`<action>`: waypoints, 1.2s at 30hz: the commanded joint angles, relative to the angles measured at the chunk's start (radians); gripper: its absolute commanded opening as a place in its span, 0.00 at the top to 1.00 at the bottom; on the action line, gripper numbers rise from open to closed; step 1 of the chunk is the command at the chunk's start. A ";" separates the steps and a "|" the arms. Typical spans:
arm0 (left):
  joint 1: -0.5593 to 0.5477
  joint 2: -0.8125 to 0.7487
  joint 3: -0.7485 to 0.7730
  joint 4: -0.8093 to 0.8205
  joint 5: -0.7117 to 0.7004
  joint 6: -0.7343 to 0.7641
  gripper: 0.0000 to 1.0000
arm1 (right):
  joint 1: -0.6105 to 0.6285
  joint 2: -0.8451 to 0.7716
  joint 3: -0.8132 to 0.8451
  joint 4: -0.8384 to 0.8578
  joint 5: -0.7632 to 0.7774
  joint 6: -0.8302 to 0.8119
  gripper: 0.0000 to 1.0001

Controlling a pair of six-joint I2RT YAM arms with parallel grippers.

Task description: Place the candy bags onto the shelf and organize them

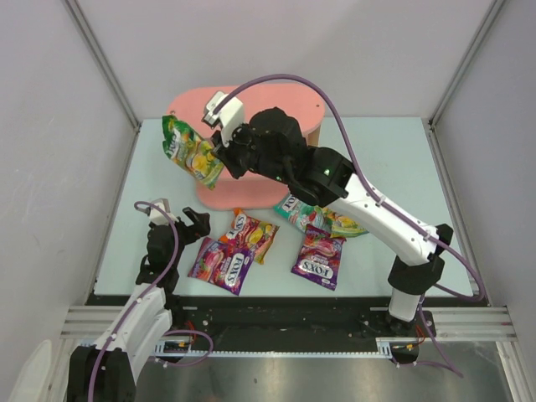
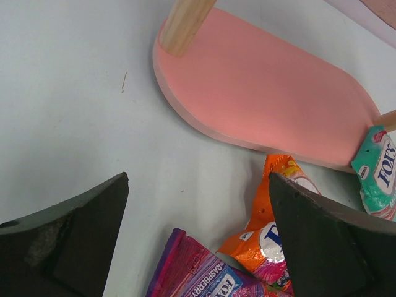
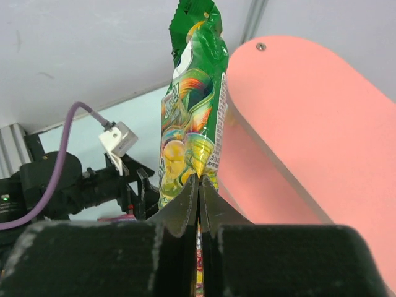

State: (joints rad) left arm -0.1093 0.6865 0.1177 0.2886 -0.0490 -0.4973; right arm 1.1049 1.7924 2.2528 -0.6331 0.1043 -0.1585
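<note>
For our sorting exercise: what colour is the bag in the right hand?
Green and yellow candy bag, clearest in the right wrist view.

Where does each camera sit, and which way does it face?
Top external: above and behind the bases, looking down on table, shelf and bags; both arms show.
Left wrist: on the left arm, looking down past its open jaws at the shelf's bottom board and a purple bag.
Right wrist: looking along its shut jaws at the held yellow-green bag; the left arm shows beyond.
Shared: top external and right wrist both see that bag.
</note>
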 commanded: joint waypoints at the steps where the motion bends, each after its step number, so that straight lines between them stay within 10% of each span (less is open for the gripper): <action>1: -0.001 -0.010 0.016 0.017 -0.006 -0.007 0.00 | 0.001 0.009 0.031 0.036 0.041 -0.001 1.00; 16: -0.001 -0.007 0.016 0.015 -0.008 -0.009 0.00 | -0.085 -0.191 -0.557 0.450 0.014 0.260 1.00; 36: 0.000 -0.013 0.016 0.012 -0.011 -0.012 0.00 | -0.231 -0.191 -0.795 0.875 0.029 0.612 1.00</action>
State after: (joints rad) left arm -0.1093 0.6861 0.1177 0.2874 -0.0494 -0.4980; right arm 0.8677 1.6211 1.4605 0.0681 0.0746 0.3752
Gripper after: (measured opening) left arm 0.996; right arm 0.009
